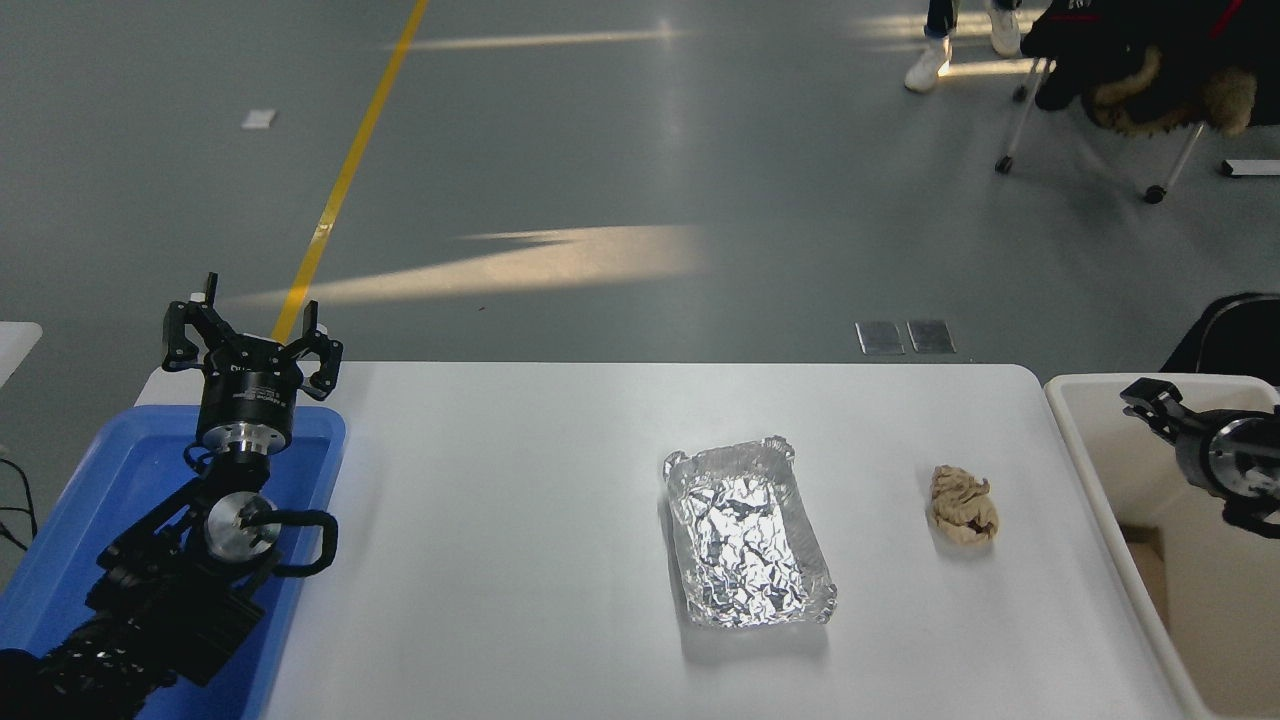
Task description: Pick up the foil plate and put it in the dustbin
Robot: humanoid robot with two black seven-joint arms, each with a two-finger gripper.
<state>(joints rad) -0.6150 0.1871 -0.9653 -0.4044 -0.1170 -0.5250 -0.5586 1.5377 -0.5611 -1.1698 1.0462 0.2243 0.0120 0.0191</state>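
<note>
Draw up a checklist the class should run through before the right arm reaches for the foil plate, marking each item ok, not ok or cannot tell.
1. Foil plate lies flat on the table, nothing on it: ok.
2. Right end effector carries nothing: ok.
3. Right end effector open enough for the rim: cannot tell, it is partly cut off at the picture's edge.
4. Crumpled paper ball lies apart from the plate: ok.
5. Dustbin open-topped at the table's right: ok.
6. Left end effector parked above the blue tray: ok.

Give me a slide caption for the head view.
Foil plate on white table, right pincer over the dustbin, left pincer parked above blue tray.
</note>
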